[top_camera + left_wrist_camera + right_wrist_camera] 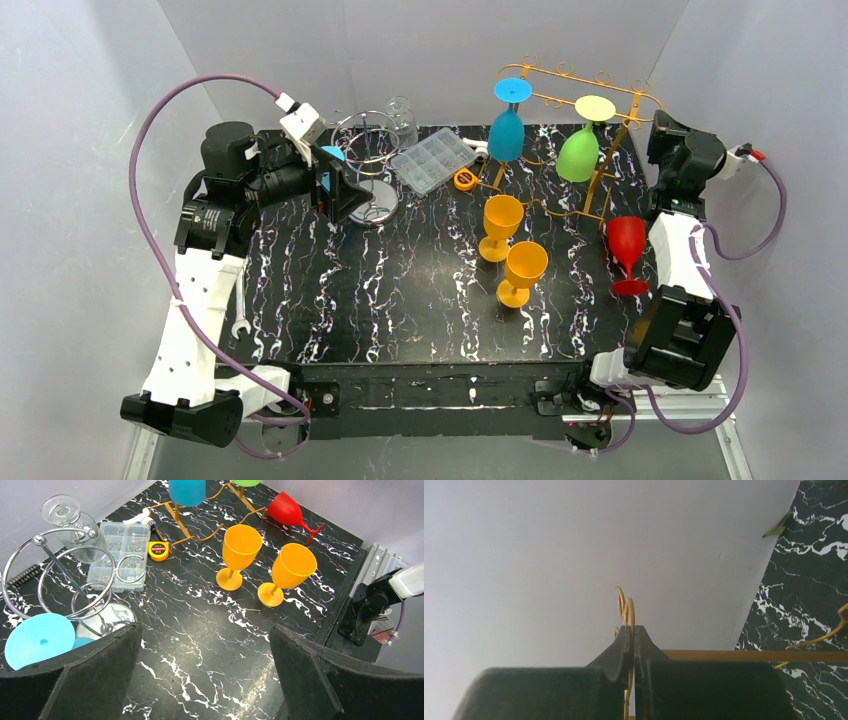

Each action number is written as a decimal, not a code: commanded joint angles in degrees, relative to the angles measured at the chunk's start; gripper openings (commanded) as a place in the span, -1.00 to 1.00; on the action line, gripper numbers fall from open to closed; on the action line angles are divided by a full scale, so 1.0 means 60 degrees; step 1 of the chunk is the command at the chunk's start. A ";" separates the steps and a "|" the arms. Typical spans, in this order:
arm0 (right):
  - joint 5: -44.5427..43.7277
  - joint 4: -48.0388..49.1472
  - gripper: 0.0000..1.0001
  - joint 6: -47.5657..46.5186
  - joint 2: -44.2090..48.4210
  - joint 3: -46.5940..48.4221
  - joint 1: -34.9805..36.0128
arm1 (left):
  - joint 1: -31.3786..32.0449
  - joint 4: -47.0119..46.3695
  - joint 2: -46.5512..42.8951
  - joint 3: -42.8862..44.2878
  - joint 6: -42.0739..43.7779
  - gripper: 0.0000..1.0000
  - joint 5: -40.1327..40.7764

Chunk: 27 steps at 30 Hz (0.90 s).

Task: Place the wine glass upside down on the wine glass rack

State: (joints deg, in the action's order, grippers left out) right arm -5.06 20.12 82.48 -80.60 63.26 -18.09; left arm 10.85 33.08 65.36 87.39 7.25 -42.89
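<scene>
At the rack [560,72]'s right end, right gripper [633,630] is shut, perhaps pinching its wire; left gripper [204,630] gapes empty. Pulling could topple the rack.

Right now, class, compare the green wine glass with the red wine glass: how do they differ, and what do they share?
The green glass hangs upside down, base uppermost; the red glass lies on its side. The green glass is on the rack; the red glass is on the table, beside the rack. Both are opaque stemmed goblets of similar shape.
</scene>
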 commanded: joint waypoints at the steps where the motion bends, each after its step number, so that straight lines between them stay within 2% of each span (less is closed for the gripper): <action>1: -0.0424 0.0016 -0.97 -0.0265 0.0583 -0.0138 0.0677 | 0.0036 0.0093 -0.0087 0.0316 -0.0043 0.99 -0.0204; 10: -0.0900 -0.0566 -0.97 -0.0135 0.0253 -0.0114 0.1964 | 0.0037 0.0156 -0.0214 0.0269 0.0057 0.99 -0.0117; 17: -0.0704 -0.0835 -0.97 -0.0179 -0.0188 0.0359 0.2120 | 0.0037 0.0155 -0.0260 0.0196 0.0110 0.99 -0.0117; 18: -0.0738 -0.0960 -0.83 -0.0321 -0.0140 0.0412 0.2121 | 0.0033 0.0155 -0.0285 0.0181 0.0123 0.99 -0.0109; 19: -0.0781 -0.1073 -0.50 -0.0481 -0.0070 0.0459 0.2119 | 0.0033 0.0156 -0.0288 0.0185 0.0112 0.99 -0.0096; 20: -0.0953 -0.1281 -0.26 -0.0651 0.0059 0.0503 0.2121 | 0.0037 0.0156 -0.0279 0.0191 0.0124 0.99 -0.0101; 22: -0.1232 -0.1655 0.10 -0.1161 0.0337 0.0600 0.2100 | 0.0037 0.0156 -0.0280 0.0195 0.0109 0.99 -0.0113; 24: -0.1413 -0.2101 0.82 -0.1764 0.0669 0.0716 0.2074 | 0.0037 0.0149 -0.0275 0.0194 0.0086 0.99 -0.0151; 25: -0.1512 -0.2409 0.95 -0.2016 0.0838 0.0757 0.2073 | 0.0032 0.0142 -0.0272 0.0186 0.0088 0.99 -0.0163; 27: -0.1632 -0.2924 0.97 -0.2458 0.1238 0.0673 0.2072 | 0.0036 0.0141 -0.0269 0.0185 0.0058 0.99 -0.0202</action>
State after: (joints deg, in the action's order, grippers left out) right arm -12.19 9.15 75.50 -79.31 64.66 -5.61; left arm 10.85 33.52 65.04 87.39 7.46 -42.87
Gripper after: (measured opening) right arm 0.965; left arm 0.994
